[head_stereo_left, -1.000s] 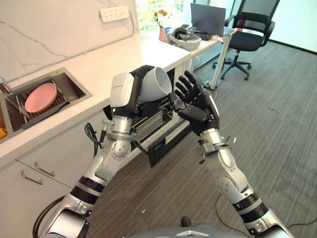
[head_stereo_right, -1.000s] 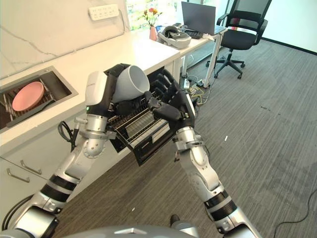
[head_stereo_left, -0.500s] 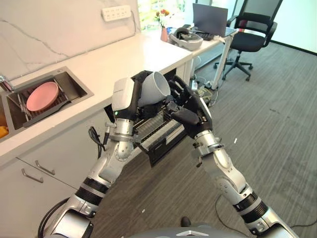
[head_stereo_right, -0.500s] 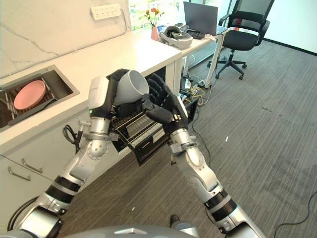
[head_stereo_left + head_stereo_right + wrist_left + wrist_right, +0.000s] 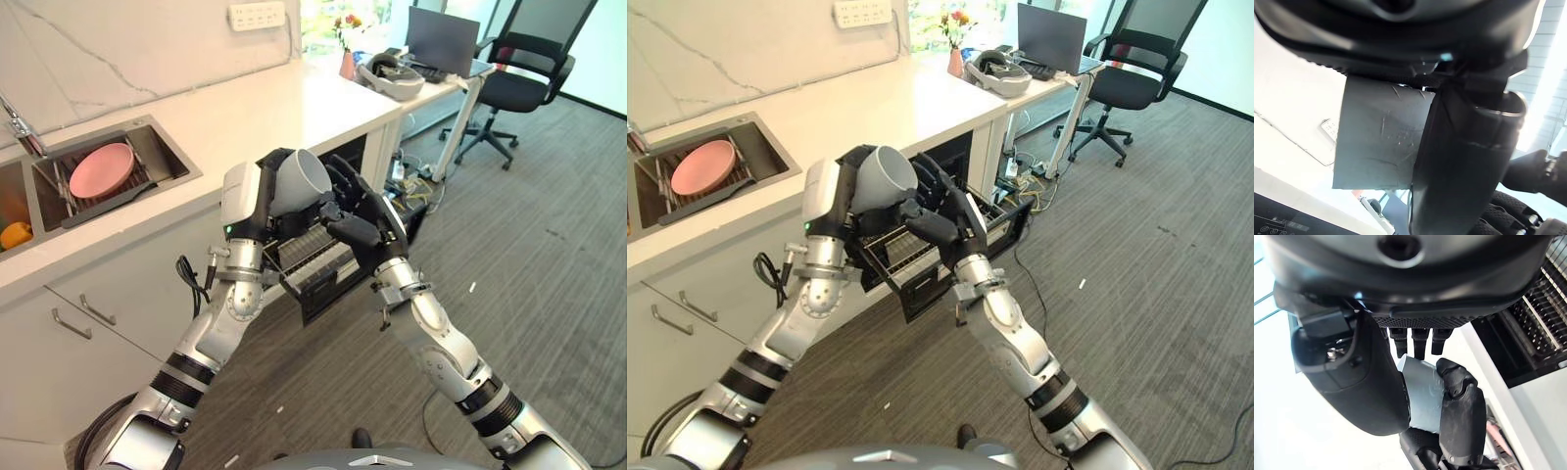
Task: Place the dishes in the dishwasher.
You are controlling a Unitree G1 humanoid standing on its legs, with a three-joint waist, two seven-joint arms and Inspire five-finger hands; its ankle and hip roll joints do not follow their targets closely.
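Since the earlier frame our right hand (image 5: 358, 220) has closed in from the right until its fingers are right by the grey cup (image 5: 299, 181), and the whole view has swung, so the sink now sits slightly higher and further right. We hold the cup at the centre of the frame in our left hand (image 5: 257, 196), fingers clenched around its body, mouth tilted toward the upper right. The right hand's fingers are spread open by the cup rather than gripping it, as the right wrist view shows, but we cannot tell whether they truly touch it; we judge this a steadying or handover reach before lowering it. Just below both hands the dishwasher rack (image 5: 313, 257) stands pulled out from under the white table (image 5: 245, 113), its wire tines free to take the cup. A pink plate (image 5: 101, 168) waits in the sink (image 5: 147, 181) at the upper left. Grey carpet (image 5: 529, 255) spreads to the right, with a black office chair (image 5: 529, 73) and a laptop (image 5: 441, 41) along the top.
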